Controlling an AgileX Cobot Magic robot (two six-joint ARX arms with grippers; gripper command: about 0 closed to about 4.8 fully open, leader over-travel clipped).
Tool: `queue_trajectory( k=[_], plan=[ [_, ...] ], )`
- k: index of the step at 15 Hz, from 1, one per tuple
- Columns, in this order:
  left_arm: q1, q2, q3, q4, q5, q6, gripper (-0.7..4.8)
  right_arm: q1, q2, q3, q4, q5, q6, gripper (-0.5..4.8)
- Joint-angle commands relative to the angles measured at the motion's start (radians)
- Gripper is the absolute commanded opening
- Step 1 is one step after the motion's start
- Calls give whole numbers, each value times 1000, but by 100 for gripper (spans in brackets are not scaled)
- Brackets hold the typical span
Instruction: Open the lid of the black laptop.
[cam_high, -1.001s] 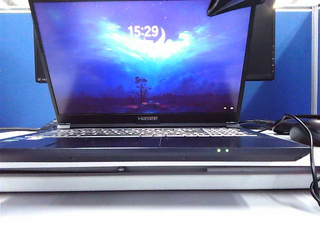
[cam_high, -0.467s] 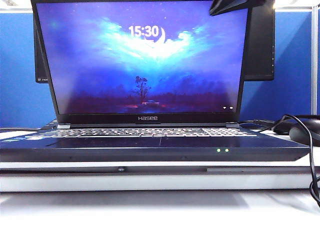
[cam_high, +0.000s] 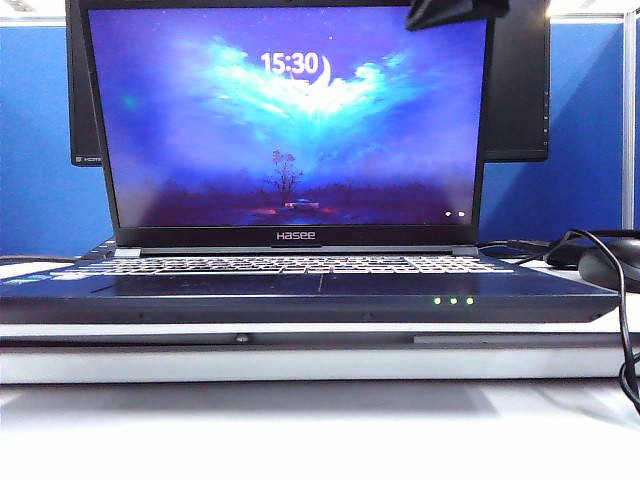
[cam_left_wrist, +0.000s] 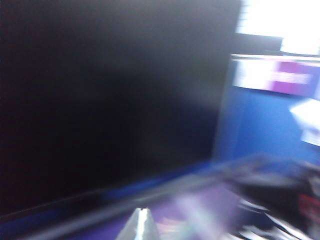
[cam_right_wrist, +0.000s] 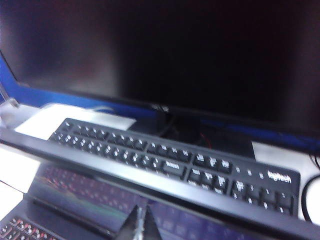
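I am watching the thin, stiff dark lid (cam_high: 285, 125) standing upright over my black Hasee laptop (cam_high: 300, 295) mid-table; its hinge feels firm, so I am pushing only its top edge, where my right gripper (cam_right_wrist: 141, 222) is pinched shut; my left gripper (cam_left_wrist: 141, 225) is blurred, cannot tell

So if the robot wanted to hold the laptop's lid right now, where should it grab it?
Probably the lid top edge, coming from above. The lid stands nearly upright on the black laptop, so that thin edge is free. A gripper is already up there; it is the right one. Right gripper tips look closed; left gripper is too blurred.
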Motion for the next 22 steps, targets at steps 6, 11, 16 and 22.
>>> queue_trajectory(
  k=[6, 11, 16, 22],
  plan=[
    [15, 74, 2, -146, -69, 72, -5, -12, 3, 22, 63, 14, -19, -4],
    [25, 149, 3, -52, -140, 73, -5, -12, 3, 23, 63, 14, -18, -4],
    [25, 208, 3, 50, -208, 73, -5, -12, 3, 23, 64, 14, -19, -4],
    [94, 223, 3, 97, -245, 76, -5, -13, 4, 23, 85, 15, -19, -4]
  ],
)
